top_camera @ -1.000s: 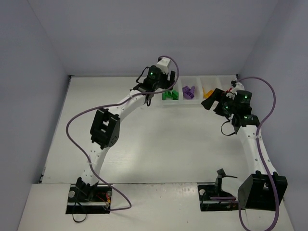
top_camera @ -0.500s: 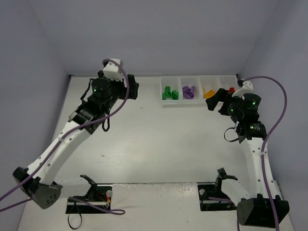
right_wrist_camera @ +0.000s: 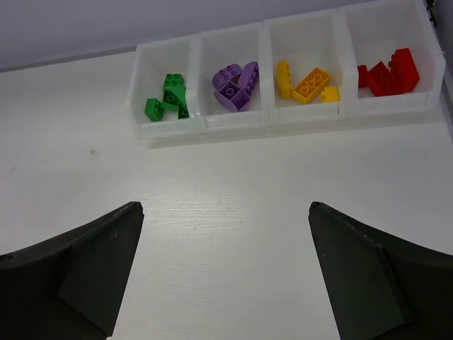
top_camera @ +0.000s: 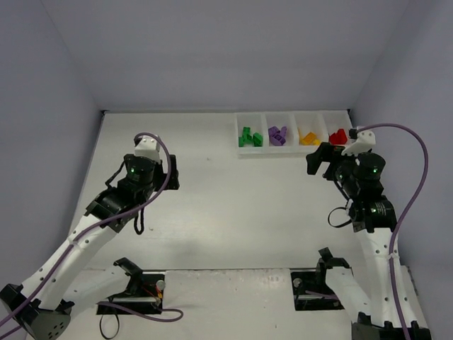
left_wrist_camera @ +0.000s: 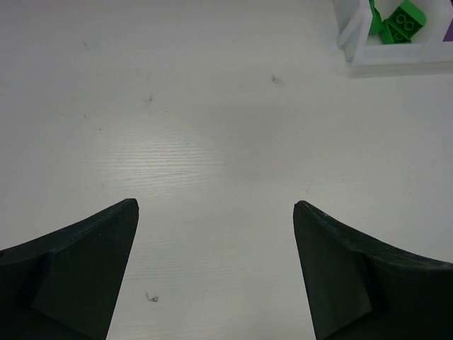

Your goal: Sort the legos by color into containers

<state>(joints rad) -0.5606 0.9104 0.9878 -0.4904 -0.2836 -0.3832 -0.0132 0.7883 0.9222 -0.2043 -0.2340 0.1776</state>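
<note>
The right gripper (right_wrist_camera: 225, 205) is held wide open and empty; ahead of its fingers, well apart, the tray (right_wrist_camera: 283, 122) is seen, with green legos (right_wrist_camera: 170, 95), purple legos (right_wrist_camera: 233, 86), yellow legos (right_wrist_camera: 308, 83) and red legos (right_wrist_camera: 388, 71) each kept in a separate compartment. The left gripper (left_wrist_camera: 214, 205) is likewise spread empty, the tray lying ahead to the right of its fingers

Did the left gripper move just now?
Yes. The left gripper swung left and back, away from the white tray it hovered beside.

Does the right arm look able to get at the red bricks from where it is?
Probably yes: the right gripper is open, facing the tray, with nothing between it and the red bricks.
</note>
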